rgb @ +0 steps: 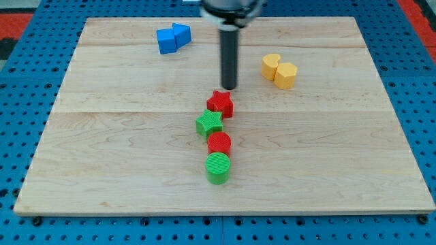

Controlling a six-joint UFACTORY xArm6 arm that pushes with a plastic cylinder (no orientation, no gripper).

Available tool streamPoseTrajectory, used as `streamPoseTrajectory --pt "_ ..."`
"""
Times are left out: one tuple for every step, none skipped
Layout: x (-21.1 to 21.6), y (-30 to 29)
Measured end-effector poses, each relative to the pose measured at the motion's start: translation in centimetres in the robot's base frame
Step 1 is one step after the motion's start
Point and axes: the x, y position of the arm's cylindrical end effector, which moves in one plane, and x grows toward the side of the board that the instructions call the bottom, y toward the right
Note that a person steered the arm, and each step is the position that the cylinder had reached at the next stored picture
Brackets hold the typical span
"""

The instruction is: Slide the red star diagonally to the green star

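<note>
**Operator:** Where does the red star sit, and where is my tip?

**Technician:** You find the red star [220,103] near the middle of the tabletop [102,170]. It lies just up and to the view's right of the green star [209,124], and the two look to be touching at a corner. Your tip [229,88] stands just above the red star in the view, slightly to its right, with at most a sliver of gap; contact cannot be confirmed.

**Operator:** What is the state of the end effector?

**Technician:** You have no jaws to spread or press together. The end effector is a plain dark rod, and it pinches nothing.

**Operator:** How do I do this step well?

**Technician:** Judge the step as nearly complete. If you push at all, push briefly, down and toward the view's left, through the centre of the red star. An off-centre push is likely to spin it. A long push is likely to disturb the green star, and with it the red cylinder [219,143] and green cylinder [218,167] lined up below.

**Operator:** And the arm's pose?

**Technician:** The rod hangs upright from a dark mount at the view's top edge. The blue blocks [172,38] and yellow blocks [279,69] lie well apart from your path.
</note>
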Motion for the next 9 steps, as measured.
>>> streamPoseTrajectory --pt "4.1 1.1" --pt "4.1 -6.0" --pt "4.3 -11.9" --pt "7.5 -9.4" --pt "9.5 -14.3" --pt "8.6 -18.8" --pt "6.1 -19.3" --pt "7.4 -18.5" --pt "7.6 -17.7"
